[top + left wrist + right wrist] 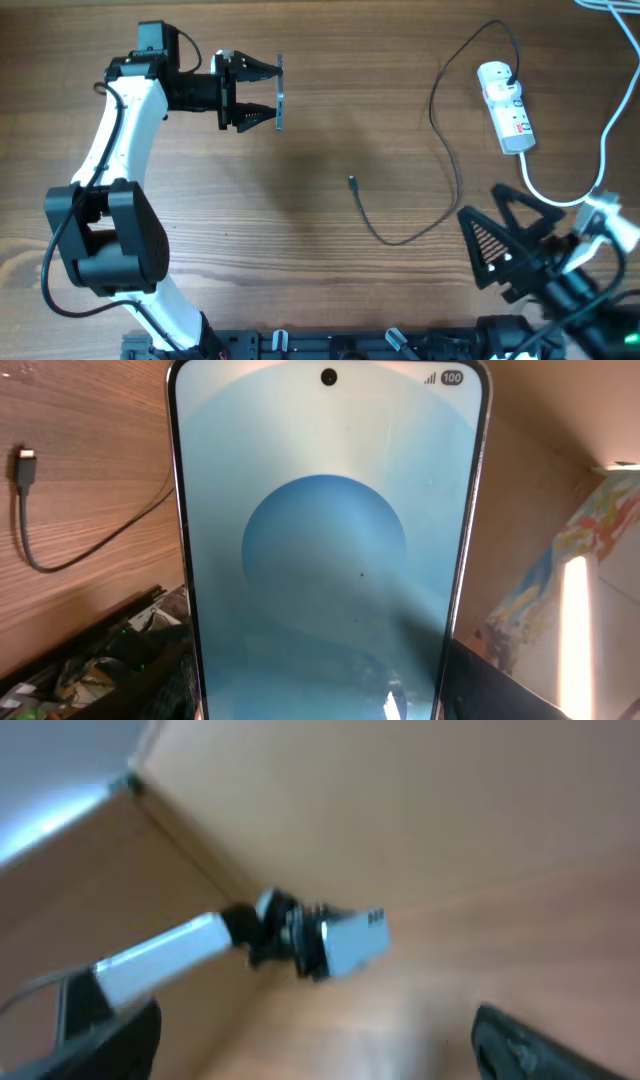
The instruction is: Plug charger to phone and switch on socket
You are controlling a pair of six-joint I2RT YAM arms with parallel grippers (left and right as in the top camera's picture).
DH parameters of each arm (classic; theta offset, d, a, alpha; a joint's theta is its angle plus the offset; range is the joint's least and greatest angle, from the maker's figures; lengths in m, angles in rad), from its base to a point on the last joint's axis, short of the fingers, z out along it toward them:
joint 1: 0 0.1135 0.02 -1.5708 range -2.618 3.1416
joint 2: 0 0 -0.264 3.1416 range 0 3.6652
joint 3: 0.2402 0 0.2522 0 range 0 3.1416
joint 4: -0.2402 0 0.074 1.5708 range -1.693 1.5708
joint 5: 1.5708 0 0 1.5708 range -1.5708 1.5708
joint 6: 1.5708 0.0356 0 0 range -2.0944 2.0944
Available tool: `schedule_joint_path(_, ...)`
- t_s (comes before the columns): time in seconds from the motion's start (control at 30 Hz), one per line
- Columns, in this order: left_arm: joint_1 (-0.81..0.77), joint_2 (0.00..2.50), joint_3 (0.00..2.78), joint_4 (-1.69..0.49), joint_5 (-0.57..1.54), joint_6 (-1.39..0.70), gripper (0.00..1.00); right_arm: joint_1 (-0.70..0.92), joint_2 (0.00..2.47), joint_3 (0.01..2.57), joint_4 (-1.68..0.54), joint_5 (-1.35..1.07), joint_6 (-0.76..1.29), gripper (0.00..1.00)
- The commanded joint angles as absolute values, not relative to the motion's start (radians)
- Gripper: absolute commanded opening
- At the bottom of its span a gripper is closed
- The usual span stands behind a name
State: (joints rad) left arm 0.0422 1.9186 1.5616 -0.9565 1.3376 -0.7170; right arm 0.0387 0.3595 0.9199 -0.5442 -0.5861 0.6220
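My left gripper (274,93) clamps the phone (330,540); my right gripper (480,201) gapes empty. The charger plug (352,181) lies unplugged mid-frame, and the socket (507,120) is not yet switched.

Overhead, I log the phone (281,92) at upper left, on edge between the fingers of the left gripper (270,93). The charger connector (352,181) lies mid-table (300,260), well apart from the phone. Its cable (433,105) loops right, then up to the socket (507,120) at upper right. The right gripper (480,200) sits below the socket.
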Motion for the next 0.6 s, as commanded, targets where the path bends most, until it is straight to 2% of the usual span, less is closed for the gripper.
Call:
schedule_joint_path(0.0,0.046,1.879,1.571,-0.954,1.395,-0.72,0.69,0.04,0.657,1.345,-0.881,-0.658,0.278,1.0)
schedule_joint_path(0.07,0.046,1.879,1.571,-0.954,1.403,-0.72,0.69,0.04,0.716,1.421,-0.886,-0.767,0.368,1.0)
schedule_joint_path(0.17,0.046,1.879,1.571,-0.954,1.418,-0.72,0.69,0.04,0.773,1.426,-0.728,-0.982,0.52,1.0)
schedule_joint_path(0.27,0.046,1.879,1.571,-0.954,1.424,-0.72,0.69,0.044,0.812,1.427,-0.766,-0.933,0.558,1.0)
schedule_joint_path(0.4,0.046,1.879,1.571,-0.955,1.424,-0.725,0.69,0.163,0.867,1.427,-0.906,-0.714,0.533,0.99)
schedule_joint_path(0.57,0.046,1.879,1.571,-0.954,1.423,-0.745,0.69,0.546,1.086,1.508,-1.022,-0.227,0.54,1.0)
